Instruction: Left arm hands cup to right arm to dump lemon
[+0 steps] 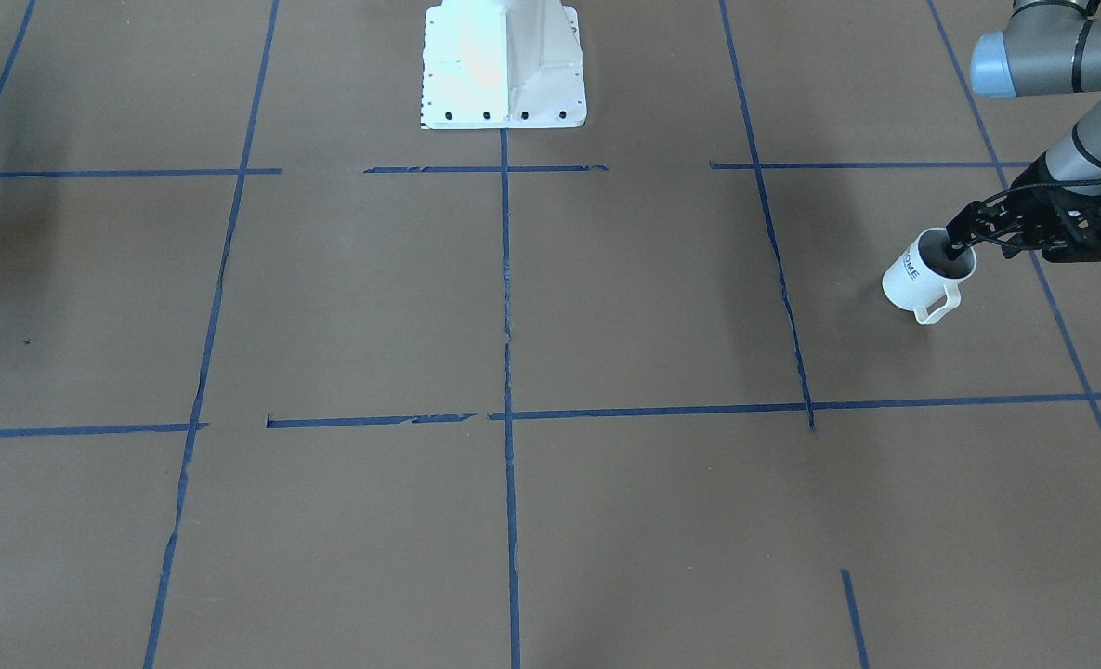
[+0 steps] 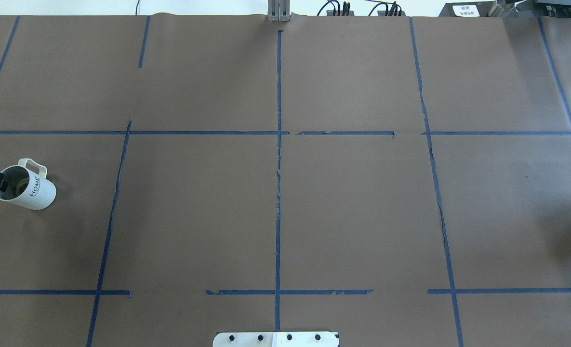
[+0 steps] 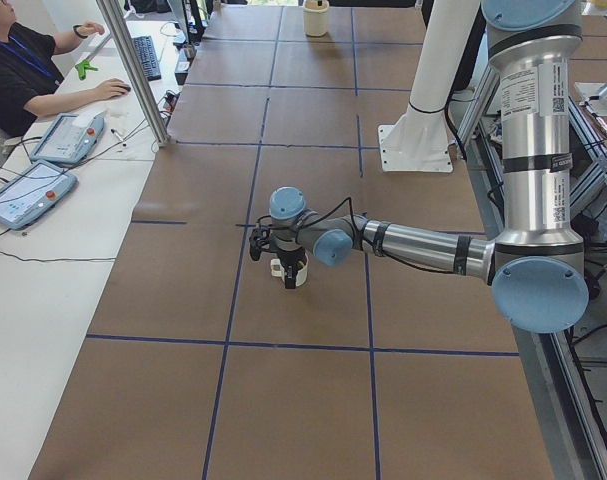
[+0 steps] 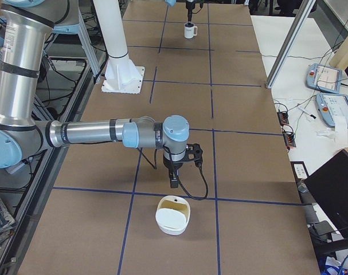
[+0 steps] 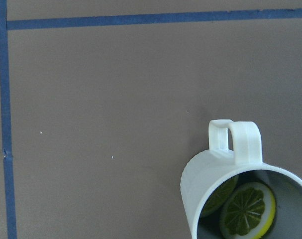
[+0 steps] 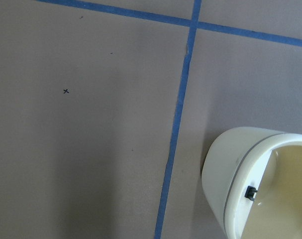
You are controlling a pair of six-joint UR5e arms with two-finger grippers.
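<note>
The cup [image 1: 917, 283] is a small white mug with "HOME" on its side, far out on my left side [image 2: 32, 193]. Two lemon slices [image 5: 248, 211] lie in its grey inside, and its handle [image 5: 235, 139] points away from the robot's base. My left gripper [image 1: 963, 249] comes in from above, one finger inside the cup and the rim wall between its fingers, and it is closing on the cup [image 3: 296, 272]. In the exterior right view my right gripper [image 4: 174, 182] hangs above the table beside a white bin [image 4: 162, 220]. I cannot tell whether it is open or shut.
The white bin [image 6: 225, 169] fills the lower right of the right wrist view. The robot's white base [image 1: 504, 65] stands at the table's middle edge. A person [image 3: 13, 70] sits at a side desk with teach pendants [image 3: 23, 190]. Blue tape lines cross the brown table.
</note>
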